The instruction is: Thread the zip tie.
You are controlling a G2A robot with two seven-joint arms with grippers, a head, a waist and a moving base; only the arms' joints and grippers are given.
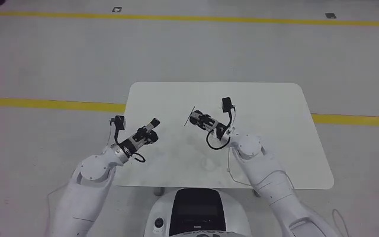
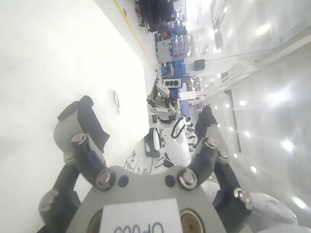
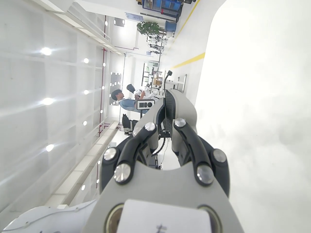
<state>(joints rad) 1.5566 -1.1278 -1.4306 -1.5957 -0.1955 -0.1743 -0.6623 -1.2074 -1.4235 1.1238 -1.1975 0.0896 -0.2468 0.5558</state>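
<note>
The zip tie point(image 3: 166, 90) is a thin black strip with a small head at its far end, and my right gripper point(image 3: 167, 112) is shut on it. From above, the zip tie point(image 1: 189, 117) sticks out crosswise at the tip of the right gripper point(image 1: 194, 117), over the middle of the white table point(image 1: 266, 112). My left gripper point(image 1: 155, 122) hovers over the table's left part, a short way from the tie and pointing toward it. In the left wrist view the left gripper point(image 2: 145, 109) stands open with nothing between its dark fingers point(image 2: 82, 115), facing the right gripper point(image 2: 161, 105).
The table's left edge point(image 1: 129, 118) lies close under the left arm. Bare table surface stretches to the right point(image 1: 284, 148) and behind the grippers. A small dark oval shape point(image 2: 116, 101) shows against the table; I cannot tell what it is.
</note>
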